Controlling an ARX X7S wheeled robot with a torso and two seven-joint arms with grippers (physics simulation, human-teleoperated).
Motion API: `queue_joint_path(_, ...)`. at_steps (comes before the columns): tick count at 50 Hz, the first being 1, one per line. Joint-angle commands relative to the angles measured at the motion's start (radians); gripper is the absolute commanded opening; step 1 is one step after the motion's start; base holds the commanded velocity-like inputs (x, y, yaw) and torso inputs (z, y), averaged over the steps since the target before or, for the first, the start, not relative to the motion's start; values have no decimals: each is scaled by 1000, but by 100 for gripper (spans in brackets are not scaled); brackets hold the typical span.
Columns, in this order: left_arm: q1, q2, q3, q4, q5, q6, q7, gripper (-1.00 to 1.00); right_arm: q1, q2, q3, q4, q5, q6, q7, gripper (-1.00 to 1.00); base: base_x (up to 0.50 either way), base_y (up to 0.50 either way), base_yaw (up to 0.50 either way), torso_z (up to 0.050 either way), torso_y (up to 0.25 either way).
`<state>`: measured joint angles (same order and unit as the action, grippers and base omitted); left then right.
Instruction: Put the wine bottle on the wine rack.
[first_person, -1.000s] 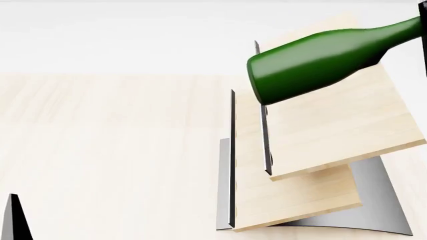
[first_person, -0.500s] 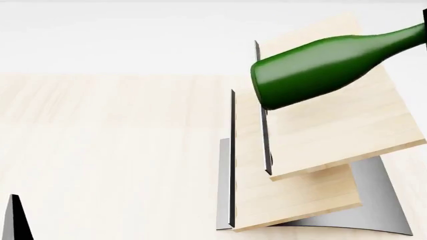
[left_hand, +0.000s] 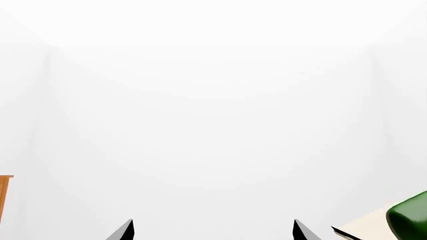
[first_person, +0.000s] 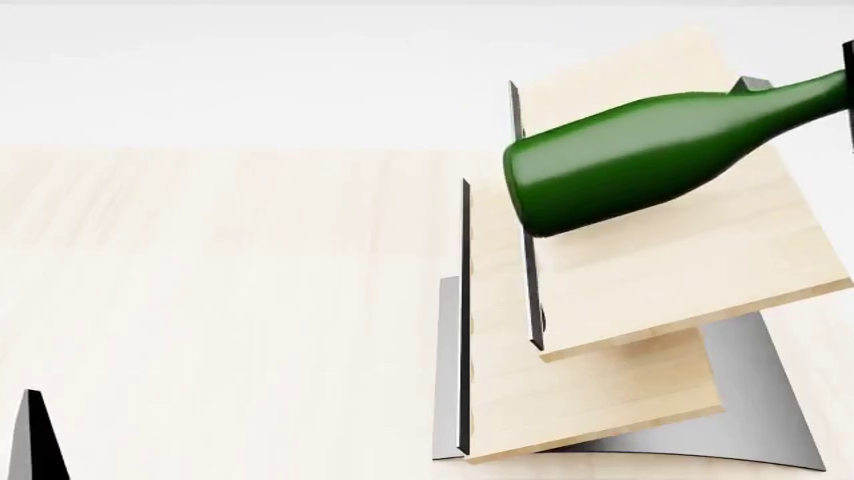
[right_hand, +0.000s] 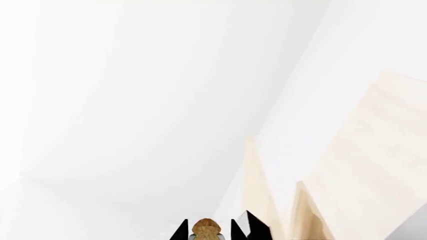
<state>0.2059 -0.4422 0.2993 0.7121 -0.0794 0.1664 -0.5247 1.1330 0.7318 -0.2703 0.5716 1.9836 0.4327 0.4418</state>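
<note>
The dark green wine bottle (first_person: 641, 150) hangs nearly level over the upper board of the wine rack (first_person: 667, 270), base toward the rack's dark metal edge, neck running out of the head view at the right. Whether it touches the board I cannot tell. In the right wrist view my right gripper (right_hand: 208, 226) is shut on the bottle's neck, with the pale cork (right_hand: 207, 231) showing between its black fingers. My left gripper (left_hand: 213, 231) is open and empty, off to the rack's left; one of its fingertips (first_person: 30, 435) shows in the head view.
The rack stands on a light wood table (first_person: 214, 300) on its curved grey metal base (first_person: 761, 400). A black peg (first_person: 751, 85) shows behind the bottle's shoulder. A brown wooden edge (left_hand: 4, 197) shows at the border of the left wrist view.
The bottle has sunk a little toward the upper board and shifted slightly right, uncovering the black peg. The left gripper has not moved.
</note>
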Motion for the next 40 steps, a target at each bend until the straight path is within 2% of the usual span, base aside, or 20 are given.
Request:
queue_joint_path(1,-2,-1,3,2,0,-4,-2,100,-12,-1,30,-7,-13,-9,-32,-100,0,0,0,0,0)
queue_joint_path(40,-6,-7,11,-4,-1,0,-9,100,-61,-2,34,-2,-21,-16,-64,-100,0,0,0,0,1)
